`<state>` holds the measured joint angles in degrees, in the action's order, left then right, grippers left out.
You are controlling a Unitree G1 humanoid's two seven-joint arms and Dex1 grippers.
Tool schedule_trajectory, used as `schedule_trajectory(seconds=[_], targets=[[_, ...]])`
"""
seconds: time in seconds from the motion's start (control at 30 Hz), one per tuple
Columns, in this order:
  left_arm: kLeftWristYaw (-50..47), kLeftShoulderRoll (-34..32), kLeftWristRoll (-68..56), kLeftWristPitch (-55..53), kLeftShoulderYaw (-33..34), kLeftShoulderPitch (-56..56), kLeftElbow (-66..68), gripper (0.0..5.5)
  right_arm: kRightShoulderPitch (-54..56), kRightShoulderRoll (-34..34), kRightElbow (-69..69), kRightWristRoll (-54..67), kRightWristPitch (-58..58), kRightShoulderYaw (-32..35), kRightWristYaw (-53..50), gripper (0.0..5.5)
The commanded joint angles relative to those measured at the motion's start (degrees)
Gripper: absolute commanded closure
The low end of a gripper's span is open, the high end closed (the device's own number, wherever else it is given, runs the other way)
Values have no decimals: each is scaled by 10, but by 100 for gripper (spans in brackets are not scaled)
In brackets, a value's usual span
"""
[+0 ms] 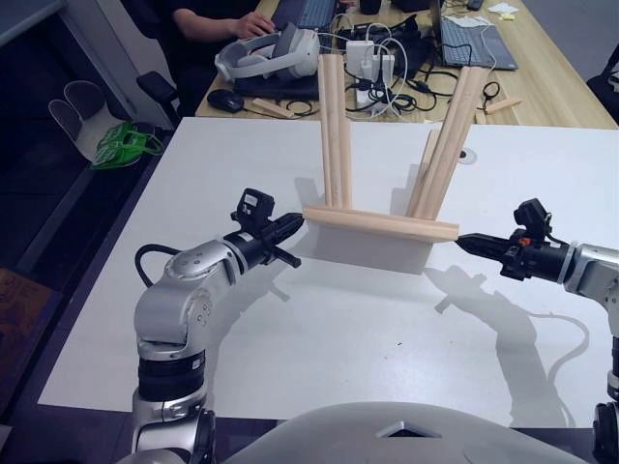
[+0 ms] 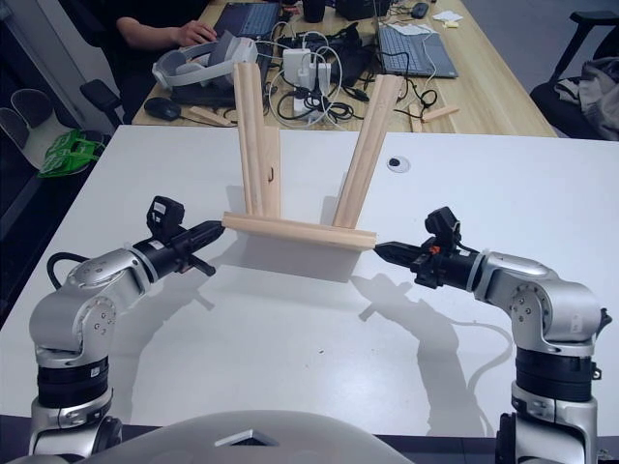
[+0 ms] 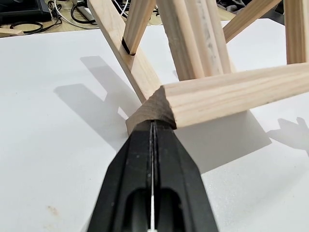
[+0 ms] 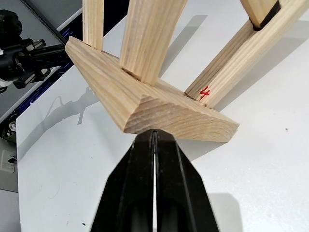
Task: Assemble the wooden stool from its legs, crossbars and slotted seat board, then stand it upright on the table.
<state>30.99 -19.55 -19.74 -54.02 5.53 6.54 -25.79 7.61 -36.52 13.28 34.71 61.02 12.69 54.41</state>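
We are in an office-style robotics lab. Our white tabletop [image 1: 290, 338] sits in front of a long wooden desk [image 1: 556, 92] crowded with working gear. There is an open laptop [image 1: 474, 43] and a second one [image 1: 308, 12]. Near them lie a grey-and-white headset [image 1: 266, 53] and a black computer mouse [image 1: 224, 100]. White chargers and a power strip [image 1: 366, 60] sit in a tangle of black cables [image 1: 416, 82].
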Motion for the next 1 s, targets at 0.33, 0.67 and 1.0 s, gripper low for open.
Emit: schedule_trajectory(seconds=[0.33,0.67,1.0], targets=[[66,62,-126,-14,-53,34,-62,546,29,47,50,96,28,-40,33,550],[73,74,-145,-35,-40,38,-80,546,32,50,52,123,47,-28,30,550],[102,52,-159,-54,-40,18,-96,546,5,24,68,140,54,-19,48,550]])
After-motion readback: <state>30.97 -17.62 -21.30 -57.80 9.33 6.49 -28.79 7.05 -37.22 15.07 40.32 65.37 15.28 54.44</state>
